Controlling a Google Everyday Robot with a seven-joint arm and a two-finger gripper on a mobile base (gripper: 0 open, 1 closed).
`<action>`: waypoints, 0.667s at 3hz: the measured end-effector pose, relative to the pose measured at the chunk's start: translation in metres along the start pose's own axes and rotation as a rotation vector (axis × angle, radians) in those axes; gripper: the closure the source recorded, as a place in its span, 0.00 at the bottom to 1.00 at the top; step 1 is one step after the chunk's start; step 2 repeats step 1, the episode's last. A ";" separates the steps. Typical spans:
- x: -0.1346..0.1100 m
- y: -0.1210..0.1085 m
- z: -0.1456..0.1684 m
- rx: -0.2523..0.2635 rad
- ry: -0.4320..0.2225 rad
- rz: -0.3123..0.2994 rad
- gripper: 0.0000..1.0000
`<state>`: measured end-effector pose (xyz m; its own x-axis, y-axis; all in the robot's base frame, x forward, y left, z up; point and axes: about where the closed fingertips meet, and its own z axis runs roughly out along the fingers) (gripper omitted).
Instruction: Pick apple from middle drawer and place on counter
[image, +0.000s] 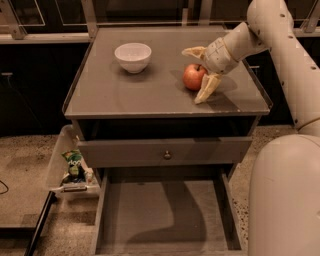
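Observation:
The red apple (193, 76) with a short stem sits on the grey counter (150, 92), right of the middle. My gripper (196, 74) is open around it: one pale finger (193, 51) is behind the apple and the other finger (207, 88) is in front of it on the right, neither closed on it. The arm comes in from the upper right. The middle drawer (165, 220) is pulled open at the bottom of the view with a bare floor.
A white bowl (133, 56) stands on the counter at the back left. A closed drawer front with a small round knob (167, 155) is under the counter. A clear bin (70, 170) with a green packet hangs at the cabinet's left. The robot's pale body (287, 200) fills the lower right.

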<state>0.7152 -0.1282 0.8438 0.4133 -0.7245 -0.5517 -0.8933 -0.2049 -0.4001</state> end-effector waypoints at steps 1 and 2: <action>0.000 0.000 0.000 0.000 0.000 0.000 0.00; 0.000 0.000 0.000 0.000 0.000 0.000 0.00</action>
